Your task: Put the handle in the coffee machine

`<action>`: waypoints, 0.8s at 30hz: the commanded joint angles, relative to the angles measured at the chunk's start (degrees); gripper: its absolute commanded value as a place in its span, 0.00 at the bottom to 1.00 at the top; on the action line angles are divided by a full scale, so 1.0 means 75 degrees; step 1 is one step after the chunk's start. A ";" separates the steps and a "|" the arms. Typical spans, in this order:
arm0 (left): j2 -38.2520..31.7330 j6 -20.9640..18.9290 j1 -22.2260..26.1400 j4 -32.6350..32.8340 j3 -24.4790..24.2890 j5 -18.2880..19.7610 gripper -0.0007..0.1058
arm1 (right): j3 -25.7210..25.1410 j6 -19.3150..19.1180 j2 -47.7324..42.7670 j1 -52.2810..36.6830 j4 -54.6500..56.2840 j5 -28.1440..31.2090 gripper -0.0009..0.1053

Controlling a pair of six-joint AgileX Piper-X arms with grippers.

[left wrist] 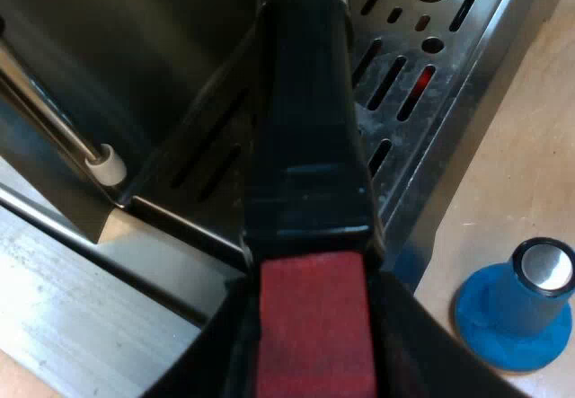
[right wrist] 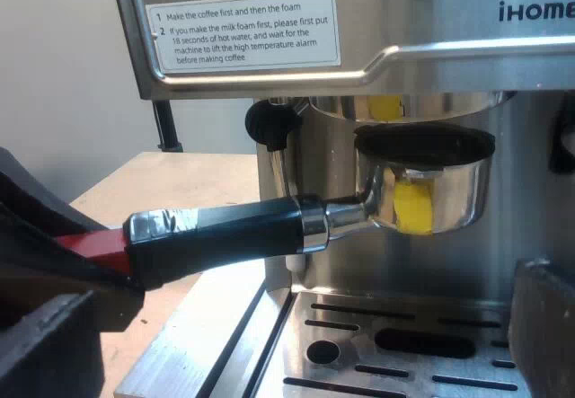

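Note:
The metal holder (right wrist: 422,182) hangs at the espresso machine's (right wrist: 269,66) front. Its basket rim sits just under the round brew head (right wrist: 404,106), level, and I cannot tell whether they touch. Its dark handle (left wrist: 310,137) runs out to a red end (left wrist: 314,326), and my left gripper (left wrist: 314,349) is shut on that end. In the right wrist view, my left gripper (right wrist: 72,254) holds the same red end (right wrist: 94,243). My right gripper (right wrist: 296,344) is open over the drip tray, with nothing between its fingers (right wrist: 544,326).
The slotted drip tray (left wrist: 422,57) lies under the holder. A blue tamper (left wrist: 521,313) stands on the wooden table beside the tray. The steam wand (right wrist: 274,151) hangs close behind the handle. A white instruction label (right wrist: 247,30) is on the machine's panel.

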 commanded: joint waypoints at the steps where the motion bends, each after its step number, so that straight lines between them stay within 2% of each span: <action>1: 0.0066 -0.0165 -0.0006 -0.0344 -0.0098 0.0700 0.01 | -0.0022 -0.0090 -0.0023 -0.0020 -0.0117 0.0004 0.88; 4: 0.0200 -0.0325 -0.0006 -0.0495 -0.0098 0.0725 0.01 | -0.0022 -0.0090 -0.0023 -0.0020 -0.0117 0.0004 0.88; 18: 0.0224 -0.0347 0.0215 -0.0754 -0.0098 0.0725 0.01 | -0.0022 -0.0090 -0.0023 -0.0020 -0.0103 0.0004 0.88; 24: 0.0224 -0.0326 0.0325 -0.0758 -0.0098 0.0906 0.01 | -0.0022 -0.0090 -0.0023 -0.0020 -0.0103 0.0004 0.88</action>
